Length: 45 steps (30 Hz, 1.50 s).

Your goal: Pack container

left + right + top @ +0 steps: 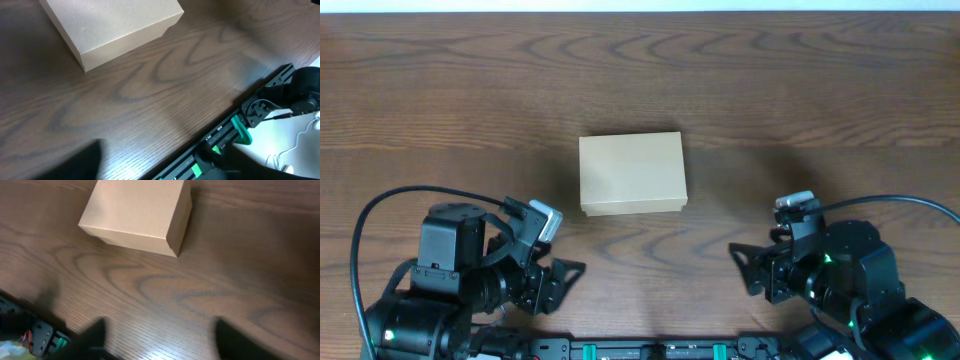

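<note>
The container [632, 173] is a plain brown cardboard box with its lid shut, at the middle of the wooden table. It shows at the top left of the left wrist view [112, 27] and at the top of the right wrist view [137, 212]. My left gripper [563, 273] is open and empty near the front edge, left of the box. My right gripper [748, 268] is open and empty near the front edge, right of the box. Its two fingertips show wide apart in the right wrist view [160, 340]. No small items are in view.
A black rail with green parts [235, 132] runs along the table's front edge [650, 350]. Cables loop from both arm bases [365, 225]. The wooden table [640, 80] stretches behind the box.
</note>
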### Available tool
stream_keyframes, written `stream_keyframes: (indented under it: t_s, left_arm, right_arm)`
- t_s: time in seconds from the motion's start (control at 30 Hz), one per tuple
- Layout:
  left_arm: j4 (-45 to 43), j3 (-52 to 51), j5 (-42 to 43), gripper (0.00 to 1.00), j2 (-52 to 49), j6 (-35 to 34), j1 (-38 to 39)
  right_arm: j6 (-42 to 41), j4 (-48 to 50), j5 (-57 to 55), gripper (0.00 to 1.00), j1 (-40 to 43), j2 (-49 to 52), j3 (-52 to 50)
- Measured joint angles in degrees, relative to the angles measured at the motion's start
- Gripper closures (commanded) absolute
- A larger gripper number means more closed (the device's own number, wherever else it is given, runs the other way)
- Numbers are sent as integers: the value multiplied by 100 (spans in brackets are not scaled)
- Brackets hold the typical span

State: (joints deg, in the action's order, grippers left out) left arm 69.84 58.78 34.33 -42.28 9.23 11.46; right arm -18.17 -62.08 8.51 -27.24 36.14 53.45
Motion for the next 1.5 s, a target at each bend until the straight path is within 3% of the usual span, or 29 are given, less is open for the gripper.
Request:
stream_keyframes:
  t_s: [0.27,0.83,1.07,1.5]
  left_arm:
    - [96,0,22,5,2,-42,0]
    - [138,0,-328,5,44,-42,0]
    - [-1432,-413,-1458,5,730,-39,-247]
    - [-3187,-3038,-2415,5,3101,-225,-457]
  right_arm:
    - [-422,-52,63,1,0,0,0]
    - [-514,-66,70,1,0,0,0]
    - [-531,-68,70,1,0,0,-2]
    - [-533,-68,70,1,0,0,-33]
